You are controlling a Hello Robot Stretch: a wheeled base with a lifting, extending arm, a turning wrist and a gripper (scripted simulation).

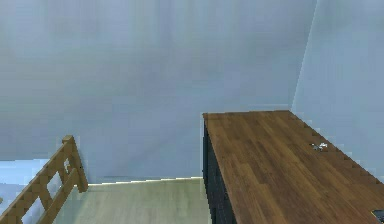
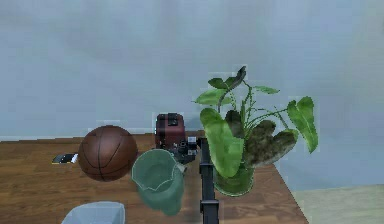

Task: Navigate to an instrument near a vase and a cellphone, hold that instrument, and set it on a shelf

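In the forward view, a dark wooden table (image 1: 280,160) is occupying the lower right, butting against the blue-grey wall. A small pale item (image 1: 320,147) is lying near the table's right edge, and a wooden frame (image 1: 55,185) is standing at lower left.

In the arm side view, the arm (image 2: 207,190) is rising from the bottom edge just right of centre. The gripper (image 2: 186,150) is sitting mid-frame in front of a dark red boxy thing (image 2: 170,130) on the table. I am judging this to be the instrument, because a green vase (image 2: 158,182) is standing just below it and a small flat thing (image 2: 65,158), perhaps the cellphone, is lying at left. That is likely why the arm is pointing there. The thing is looking too compact to tell its long axis or heading. Whether the pincer is grasping anything, I cannot tell. A brown ball (image 2: 108,152) is resting left of centre, and a leafy potted plant (image 2: 240,140) is standing at right.
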